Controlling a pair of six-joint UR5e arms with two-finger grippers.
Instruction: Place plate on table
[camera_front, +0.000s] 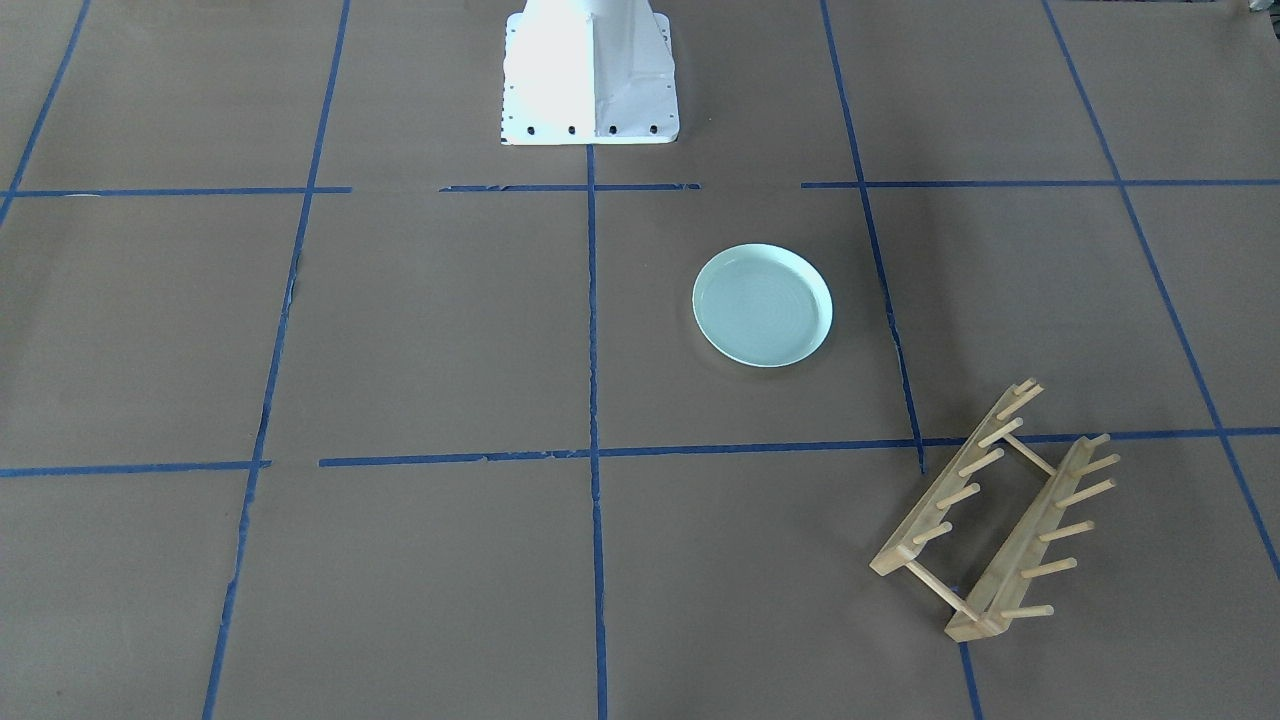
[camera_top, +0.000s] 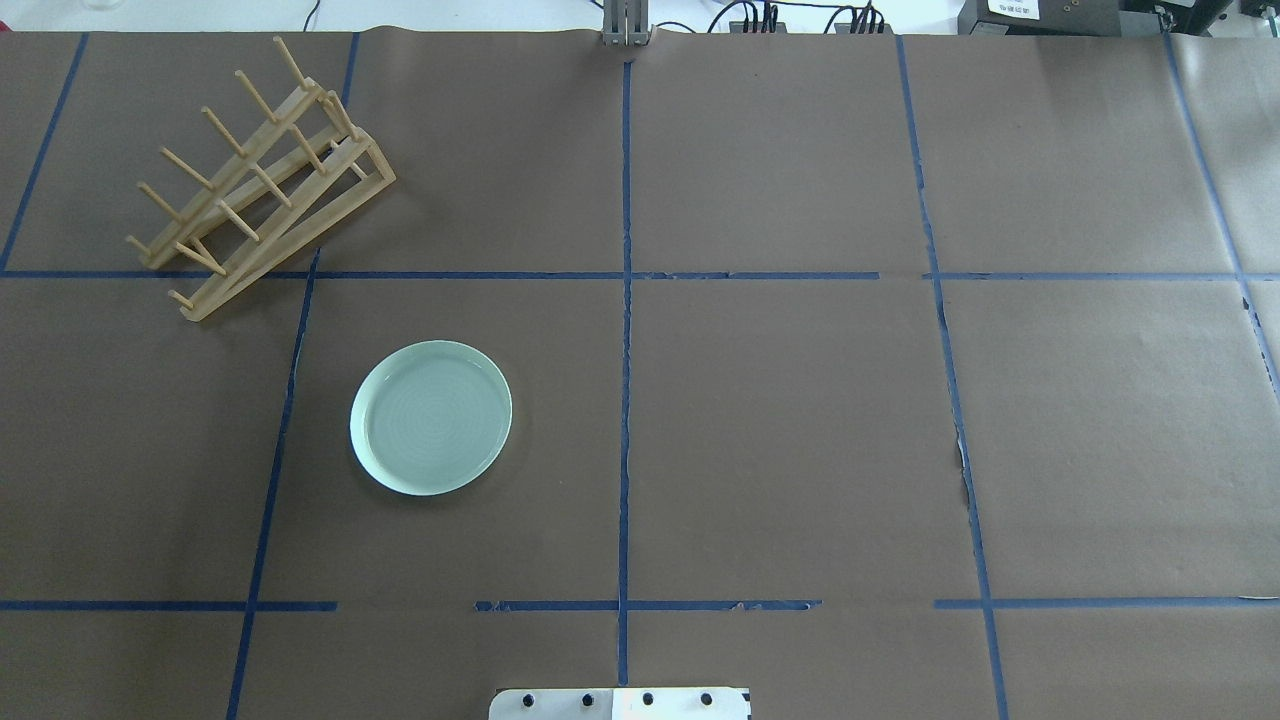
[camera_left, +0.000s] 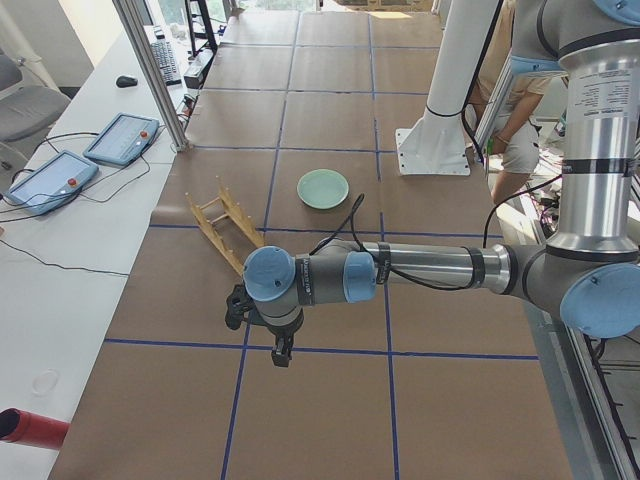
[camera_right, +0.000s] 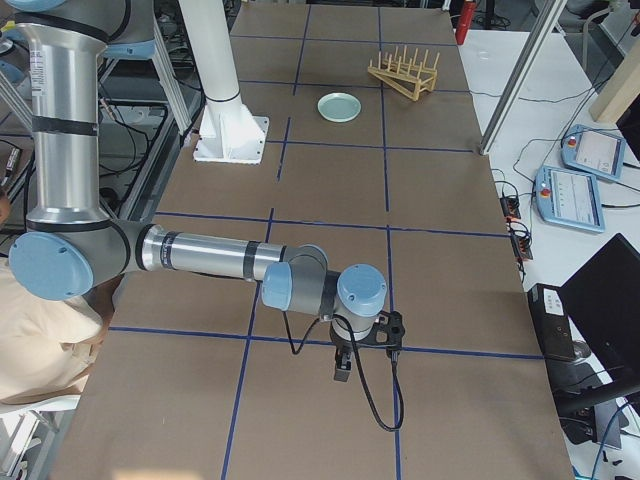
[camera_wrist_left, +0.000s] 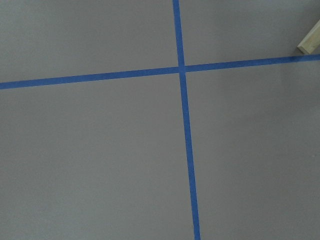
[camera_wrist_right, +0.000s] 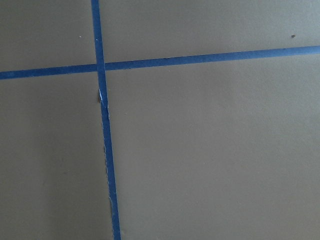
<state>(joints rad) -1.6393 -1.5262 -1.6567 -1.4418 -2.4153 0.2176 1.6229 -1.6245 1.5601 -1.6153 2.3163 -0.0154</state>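
The pale mint-green plate (camera_front: 762, 305) lies flat on the brown paper table (camera_front: 400, 330), apart from the wooden rack. It also shows in the overhead view (camera_top: 431, 417) left of the middle tape line, on the table (camera_top: 800, 420), and in both side views (camera_left: 323, 188) (camera_right: 340, 106). My left gripper (camera_left: 283, 355) hangs over the table's left end, far from the plate. My right gripper (camera_right: 342, 372) hangs over the right end. I cannot tell whether either is open or shut. The right wrist view shows only paper and tape.
The light wooden peg rack (camera_top: 262, 190) stands on the table beyond the plate, also in the front view (camera_front: 995, 510). A corner of the wooden rack (camera_wrist_left: 310, 42) shows in the left wrist view. The white metal base (camera_front: 590, 75) stands at the robot's side.
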